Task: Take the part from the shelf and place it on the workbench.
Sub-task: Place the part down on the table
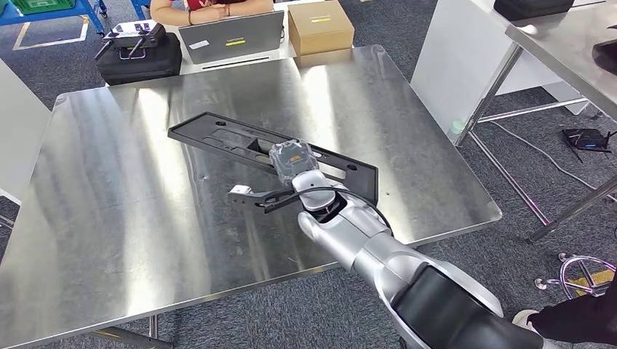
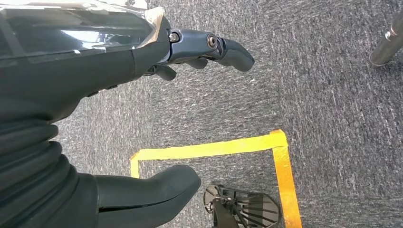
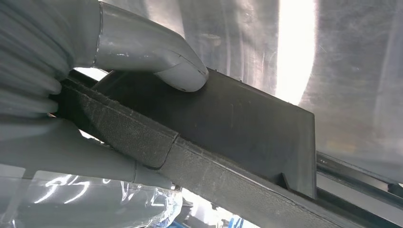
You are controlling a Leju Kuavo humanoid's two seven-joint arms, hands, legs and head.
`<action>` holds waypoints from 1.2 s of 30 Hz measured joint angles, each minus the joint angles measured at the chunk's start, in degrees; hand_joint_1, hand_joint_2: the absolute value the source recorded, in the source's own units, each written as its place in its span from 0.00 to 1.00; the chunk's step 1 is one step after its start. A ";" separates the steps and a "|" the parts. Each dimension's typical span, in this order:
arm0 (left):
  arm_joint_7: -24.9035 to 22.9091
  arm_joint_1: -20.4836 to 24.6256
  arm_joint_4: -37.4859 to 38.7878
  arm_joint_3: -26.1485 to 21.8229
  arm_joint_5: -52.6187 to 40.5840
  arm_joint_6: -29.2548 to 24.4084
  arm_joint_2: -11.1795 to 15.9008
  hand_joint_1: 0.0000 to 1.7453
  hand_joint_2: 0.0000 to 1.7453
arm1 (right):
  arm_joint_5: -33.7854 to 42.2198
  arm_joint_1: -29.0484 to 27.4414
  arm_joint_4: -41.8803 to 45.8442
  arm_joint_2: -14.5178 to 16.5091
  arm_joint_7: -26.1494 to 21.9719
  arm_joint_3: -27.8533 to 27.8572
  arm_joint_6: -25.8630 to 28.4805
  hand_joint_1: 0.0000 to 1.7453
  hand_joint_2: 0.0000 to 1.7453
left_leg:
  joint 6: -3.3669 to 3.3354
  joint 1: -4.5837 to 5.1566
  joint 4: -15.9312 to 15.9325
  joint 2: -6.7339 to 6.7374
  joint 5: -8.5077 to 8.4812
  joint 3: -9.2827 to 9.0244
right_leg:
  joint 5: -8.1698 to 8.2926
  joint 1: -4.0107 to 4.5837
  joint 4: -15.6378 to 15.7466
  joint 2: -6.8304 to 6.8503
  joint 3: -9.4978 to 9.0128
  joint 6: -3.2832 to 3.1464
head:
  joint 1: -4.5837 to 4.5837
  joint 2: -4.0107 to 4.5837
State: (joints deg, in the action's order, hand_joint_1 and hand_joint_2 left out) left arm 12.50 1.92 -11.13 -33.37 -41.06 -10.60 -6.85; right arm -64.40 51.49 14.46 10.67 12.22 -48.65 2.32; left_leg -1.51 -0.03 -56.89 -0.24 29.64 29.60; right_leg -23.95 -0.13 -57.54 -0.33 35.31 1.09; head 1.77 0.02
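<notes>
From the head view we see our right hand [image 1: 295, 163] clasping the long flat black plastic part [image 1: 240, 142], which stretches beyond the hand across the shiny steel table [image 1: 109, 218]. Left wrist view: our left hand [image 2: 142, 61] hangs empty, fingers apart, over grey carpet [image 2: 332, 118]. Right wrist view: thumb [image 3: 157, 57] presses the part's edge.

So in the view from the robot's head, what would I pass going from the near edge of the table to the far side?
Right hand gripping the black part, then the laptop and the cardboard box, then a person's folded arms.
</notes>
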 joint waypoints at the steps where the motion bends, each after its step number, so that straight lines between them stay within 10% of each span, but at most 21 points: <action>1: 0.00 0.00 0.00 -0.01 -0.04 0.03 0.00 0.00 1.00 | -0.01 0.00 -0.04 -0.03 0.08 0.01 -0.03 0.75 0.75 | 0.00 0.00 0.00 0.00 0.00 0.00 | 0.00 0.00 0.00 0.00 0.00 0.00 | 0.00 0.00; 4: -0.26 0.00 0.00 -0.01 -0.51 -0.25 -0.01 0.00 1.00 | -0.14 0.00 -0.06 -0.10 0.30 0.12 -0.07 0.00 0.00 | 0.00 0.00 0.00 0.00 0.00 -0.01 | 0.00 0.00 0.00 0.00 0.00 0.00 | 0.00 0.00; 8: -1.02 0.01 0.00 0.00 -1.63 -1.45 0.00 0.00 1.00 | -0.40 -0.01 -0.07 -0.34 0.58 0.50 0.03 0.00 0.00 | 0.00 0.01 0.00 0.00 0.00 -0.01 | 0.00 0.00 0.00 0.00 0.00 0.00 | 0.00 0.00; 12: -1.04 0.02 0.00 -0.01 -2.03 -1.68 0.05 0.00 0.00 | -0.83 -0.06 -0.08 -0.87 0.83 0.91 0.24 0.00 0.00 | -0.01 0.01 0.00 0.00 0.00 0.00 | 0.00 -0.01 0.00 0.00 0.00 0.00 | 0.00 0.00; 29: -2.21 0.04 0.00 -0.05 -3.10 -2.43 -0.07 0.00 0.00 | -2.59 -0.24 -0.08 -1.60 2.07 1.91 1.91 0.00 0.00 | -0.02 0.01 0.00 0.01 0.01 -0.01 | 0.00 0.00 0.00 0.00 -0.01 0.00 | 0.00 0.00; 36: -2.40 0.04 0.00 -0.19 -4.32 -2.26 -0.10 0.00 0.00 | 2.54 -0.25 0.67 -1.32 -4.05 6.46 10.43 0.00 0.00 | -0.02 0.01 0.00 0.00 0.01 -0.01 | 0.00 -0.01 0.00 0.00 -0.01 0.00 | 0.00 0.00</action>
State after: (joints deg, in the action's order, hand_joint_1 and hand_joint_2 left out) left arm 10.10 1.96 -11.13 -33.56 -45.39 -12.86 -6.95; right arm -61.85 51.24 15.13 9.35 8.17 -42.19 12.75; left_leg -1.53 -0.02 -56.89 -0.24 29.65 29.59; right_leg -23.95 -0.14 -57.54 -0.32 35.30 1.09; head 1.77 0.02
